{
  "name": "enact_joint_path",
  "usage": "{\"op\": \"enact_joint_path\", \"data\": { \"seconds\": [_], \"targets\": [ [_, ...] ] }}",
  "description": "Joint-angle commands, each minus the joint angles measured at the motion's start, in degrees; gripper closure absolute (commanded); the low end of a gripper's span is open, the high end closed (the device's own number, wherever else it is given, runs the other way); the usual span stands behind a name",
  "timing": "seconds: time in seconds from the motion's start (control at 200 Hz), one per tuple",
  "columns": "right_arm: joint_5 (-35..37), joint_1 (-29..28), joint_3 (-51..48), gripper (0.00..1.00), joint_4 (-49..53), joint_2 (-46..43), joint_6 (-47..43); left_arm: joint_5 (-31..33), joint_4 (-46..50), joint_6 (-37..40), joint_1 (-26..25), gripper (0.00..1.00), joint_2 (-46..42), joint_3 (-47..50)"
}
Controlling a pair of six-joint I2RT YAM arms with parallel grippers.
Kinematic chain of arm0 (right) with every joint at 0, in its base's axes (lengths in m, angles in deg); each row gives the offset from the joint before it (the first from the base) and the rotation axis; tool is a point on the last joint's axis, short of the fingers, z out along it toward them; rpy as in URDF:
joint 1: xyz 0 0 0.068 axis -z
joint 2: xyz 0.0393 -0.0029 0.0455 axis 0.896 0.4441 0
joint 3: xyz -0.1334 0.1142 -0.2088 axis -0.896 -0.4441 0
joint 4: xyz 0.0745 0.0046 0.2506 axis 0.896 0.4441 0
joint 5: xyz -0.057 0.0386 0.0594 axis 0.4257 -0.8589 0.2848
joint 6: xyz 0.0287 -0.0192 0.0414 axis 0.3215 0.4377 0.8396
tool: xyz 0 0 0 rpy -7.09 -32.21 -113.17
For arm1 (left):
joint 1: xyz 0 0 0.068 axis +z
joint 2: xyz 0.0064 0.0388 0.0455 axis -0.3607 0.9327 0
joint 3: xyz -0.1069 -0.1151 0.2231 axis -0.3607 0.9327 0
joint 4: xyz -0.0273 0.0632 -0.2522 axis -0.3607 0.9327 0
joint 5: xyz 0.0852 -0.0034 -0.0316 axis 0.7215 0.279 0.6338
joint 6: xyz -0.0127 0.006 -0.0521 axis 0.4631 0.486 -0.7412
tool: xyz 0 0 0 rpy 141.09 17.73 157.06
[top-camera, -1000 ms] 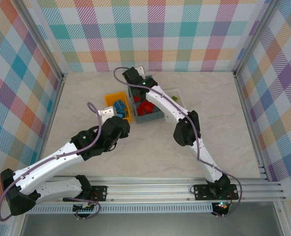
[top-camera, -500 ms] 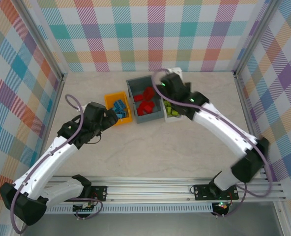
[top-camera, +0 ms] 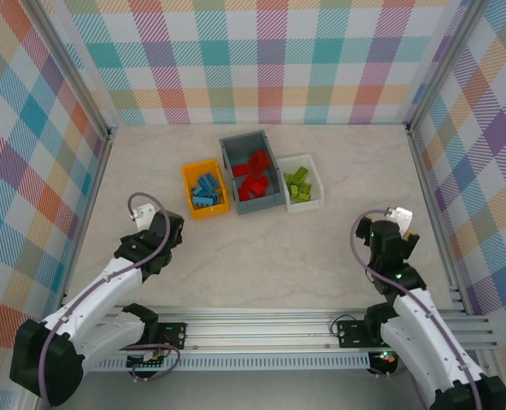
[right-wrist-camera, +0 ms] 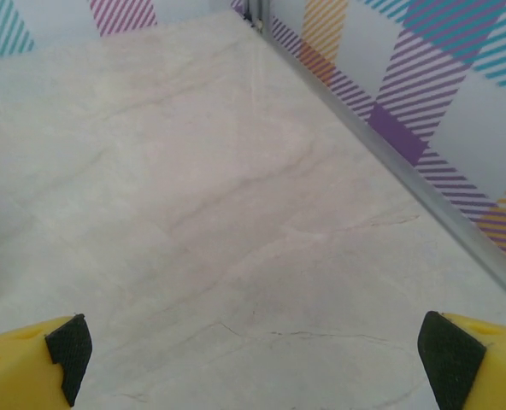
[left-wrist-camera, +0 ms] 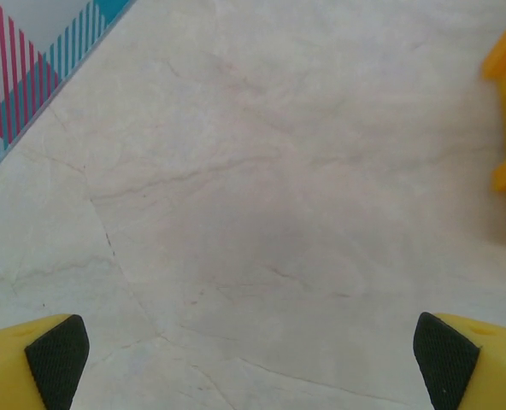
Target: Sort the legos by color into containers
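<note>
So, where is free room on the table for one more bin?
Crowded: the row of orange-yellow bin, grey bin, white bin. Bare table lies between that row and the left gripper and right gripper, also beside it toward the left wall and right wall.

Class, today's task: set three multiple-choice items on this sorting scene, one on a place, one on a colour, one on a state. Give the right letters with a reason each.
1. Where does the grey-blue bin stand?
A. Between the orange-yellow bin and the white bin
B. Against the left wall
C. Beside the arm bases

2. What colour are the legos in the white bin?
A. Red
B. Lime green
C. Blue

3. How is the left gripper?
A. Open, holding nothing
B. Shut on a lego
C. Shut on a bin rim

Answers: 1 A, the three bins form a row with it in the middle; 2 B, green bricks lie there; 3 A, its jaws stand wide apart over bare table.
</note>
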Motion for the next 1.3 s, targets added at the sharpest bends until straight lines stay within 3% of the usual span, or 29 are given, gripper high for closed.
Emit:
{"op": "enact_joint_path", "data": {
  "seconds": [0.0,0.08,0.3,0.335,0.425,0.575,0.63,0.695,0.765,0.84,0.965,1.295],
  "targets": [
    [-9.0,3.2,-5.3,0.00,-21.0,6.1,-5.4,-5.3,-17.3,11.5,6.3,0.00,0.9,1.0],
    [-15.3,6.0,-1.8,0.00,-22.0,14.3,-5.8,-8.6,-24.1,15.6,9.0,0.00,4.8,2.0],
    [-24.9,7.9,5.7,0.00,-38.7,36.6,-10.4,-16.3,-45.1,18.0,15.2,0.00,20.4,4.0],
    [-27.1,8.8,6.2,0.00,-42.6,39.3,-10.7,-17.5,-44.4,18.2,15.9,0.00,22.2,2.4],
    [-28.7,10.1,8.7,0.00,-42.6,42.6,-12.8,-18.8,-47.6,19.6,17.2,0.00,26.1,0.6],
    [-32.7,12.9,4.8,0.00,-56.0,48.4,-11.3,-23.0,-56.8,20.8,18.8,0.00,31.6,0.1],
    [-33.3,12.9,3.2,0.00,-61.2,50.6,-11.9,-23.8,-55.8,20.9,18.9,0.00,32.6,-0.8],
    [-33.3,12.9,3.6,0.00,-59.5,50.0,-11.8,-25.8,-57.9,22.0,18.9,0.00,32.4,0.4],
    [-33.4,12.9,3.2,0.00,-60.1,50.0,-12.0,-25.6,-65.1,23.6,17.6,0.00,32.4,4.2],
    [-33.0,12.9,4.4,0.00,-58.5,50.3,-11.8,-25.1,-80.9,24.1,17.4,0.00,35.9,10.6],
    [-31.7,12.2,6.3,0.00,-55.4,50.8,-12.0,-24.3,-72.7,23.8,17.0,0.00,34.7,7.7],
    [-31.6,12.1,6.6,0.00,-55.0,50.9,-12.1,-23.8,-73.6,24.1,16.7,0.00,35.1,7.7]
  ]
}}
